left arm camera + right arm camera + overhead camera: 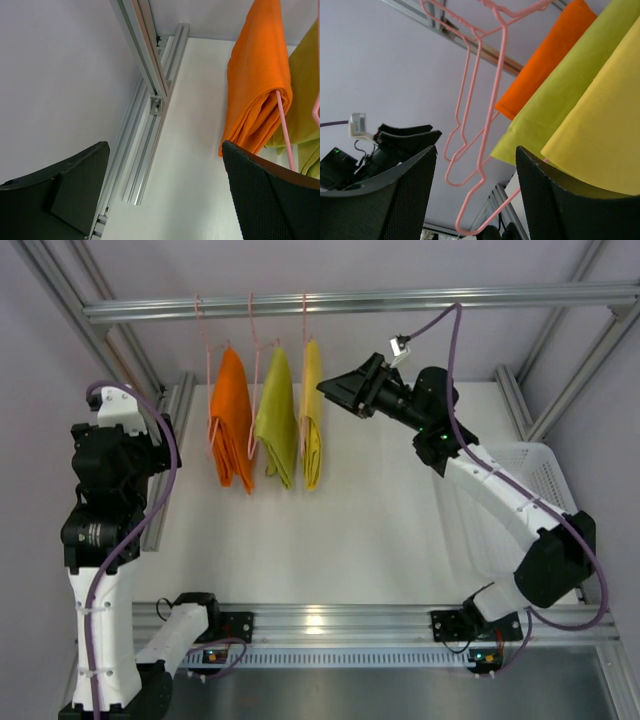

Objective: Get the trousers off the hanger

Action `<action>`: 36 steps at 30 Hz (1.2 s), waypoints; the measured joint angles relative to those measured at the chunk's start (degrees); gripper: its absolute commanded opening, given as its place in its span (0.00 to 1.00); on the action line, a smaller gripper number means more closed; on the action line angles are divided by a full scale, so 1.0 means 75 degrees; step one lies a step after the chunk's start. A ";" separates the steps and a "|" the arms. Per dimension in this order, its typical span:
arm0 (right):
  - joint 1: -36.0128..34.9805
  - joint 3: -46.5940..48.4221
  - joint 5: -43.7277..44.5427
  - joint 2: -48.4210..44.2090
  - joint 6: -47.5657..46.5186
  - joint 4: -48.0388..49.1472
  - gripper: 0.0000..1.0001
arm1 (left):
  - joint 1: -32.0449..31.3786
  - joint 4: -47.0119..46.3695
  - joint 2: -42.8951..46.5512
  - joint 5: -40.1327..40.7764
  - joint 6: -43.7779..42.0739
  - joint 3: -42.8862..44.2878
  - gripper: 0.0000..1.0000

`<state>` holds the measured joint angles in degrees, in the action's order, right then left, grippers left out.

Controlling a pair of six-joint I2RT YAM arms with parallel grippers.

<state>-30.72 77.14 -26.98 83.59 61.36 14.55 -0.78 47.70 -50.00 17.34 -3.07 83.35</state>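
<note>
Trousers (pixel 275 415) hang in a row of three from pink hangers (pixel 494 100) on the rail (pixel 350 302) across the top of the overhead frame. The orange pair (pixel 232 420) is leftmost, the green pair (pixel 275 435) in the middle and the yellow pair (pixel 312 420) rightmost. Each is folded over its hanger bar, its long axis running straight down toward the bench (pixel 350 530). The right claw (pixel 335 390) is by far the nearer: it sits just right of the yellow pair, level with its upper half and pointing left, so the cloth lies directly ahead of it. Its jaws are parted with nothing clamped between them. In its wrist view the yellow cloth shows just beside one finger (pixel 560 210), though I cannot tell whether they touch. The left claw (pixel 165 150) is spread wide and empty, well apart at the left edge, with the orange pair up and to the right in its own view. On this showing the yellow pair is the one to take, gripped across the flat fold. In the way are the hanger wires beside the cloth, which the claw could snag, and the green pair just beyond. A white basket (pixel 530 485) stands at the right of the overhead frame, beside the right arm.
</note>
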 measured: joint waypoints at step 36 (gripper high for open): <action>-0.0664 0.1102 -0.0175 0.1789 0.1090 0.1040 0.00 | 0.0000 -0.0527 -0.0423 -0.0740 0.0647 -0.0067 0.99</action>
<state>-35.70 85.41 -28.29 97.01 69.54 22.35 -0.78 43.75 -53.17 11.79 1.78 82.85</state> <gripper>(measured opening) 0.023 0.990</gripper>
